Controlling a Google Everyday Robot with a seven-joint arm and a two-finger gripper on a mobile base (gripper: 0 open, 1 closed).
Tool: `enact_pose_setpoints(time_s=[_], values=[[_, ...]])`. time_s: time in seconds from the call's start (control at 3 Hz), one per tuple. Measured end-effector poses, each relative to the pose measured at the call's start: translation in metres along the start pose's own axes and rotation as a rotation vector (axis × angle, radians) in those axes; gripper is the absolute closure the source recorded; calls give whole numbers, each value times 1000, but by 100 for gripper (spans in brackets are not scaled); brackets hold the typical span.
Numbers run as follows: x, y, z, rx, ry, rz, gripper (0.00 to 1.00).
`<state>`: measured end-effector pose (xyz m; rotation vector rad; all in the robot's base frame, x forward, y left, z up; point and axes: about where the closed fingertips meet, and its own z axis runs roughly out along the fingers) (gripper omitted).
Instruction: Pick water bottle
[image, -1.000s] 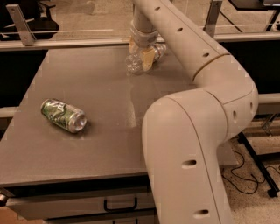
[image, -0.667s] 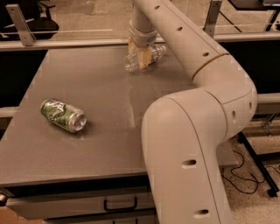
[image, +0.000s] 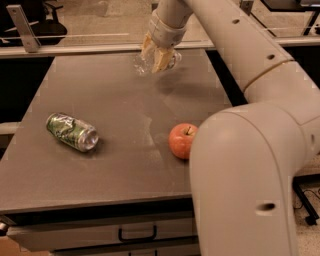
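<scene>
The water bottle is small and clear; it lies crosswise between the fingers of my gripper near the far edge of the table. The tan fingers are closed around its middle, and its ends stick out left and right. The bottle hangs a little above the tabletop, with its shadow below it. Its label and cap are hidden by the fingers.
A crushed green-and-silver soda can lies on its side at the left of the table. A red apple sits right of centre, close to my arm's big white link. A drawer handle shows under the front edge.
The gripper has risen with the bottle in its fingers, off the tabletop. The arm has shifted and the apple, hidden before, now shows.
</scene>
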<state>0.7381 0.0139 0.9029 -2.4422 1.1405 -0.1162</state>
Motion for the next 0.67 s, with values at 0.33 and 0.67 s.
enact_pose_setpoints(time_s=[0.33,0.67], values=[[-39,6,-47,132,-189,19,100],[-51,6,-50,148,-248,21,100]])
